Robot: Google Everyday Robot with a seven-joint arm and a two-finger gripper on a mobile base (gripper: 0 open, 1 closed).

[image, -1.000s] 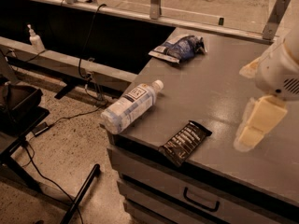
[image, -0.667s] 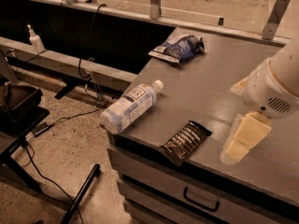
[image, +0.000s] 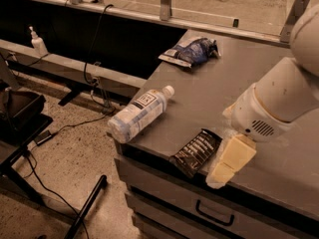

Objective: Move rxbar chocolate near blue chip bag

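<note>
The rxbar chocolate [image: 195, 152], a flat black wrapper with white lettering, lies near the front edge of the grey table [image: 224, 83]. My gripper [image: 227, 163], with cream-coloured fingers, hangs just right of the bar, close to its right edge, low over the table's front edge. The blue chip bag [image: 192, 51], wrinkly blue and white foil, lies at the table's far left corner, well away from the bar.
A clear plastic water bottle [image: 139, 113] lies on its side at the table's left edge, its base overhanging. A drawer with a handle [image: 214, 214] is under the table front. Cables and a black stand are on the floor at left.
My arm and gripper have moved left and toward the table's front edge, ending right beside the black bar. The bar, bottle and bag have not moved.
</note>
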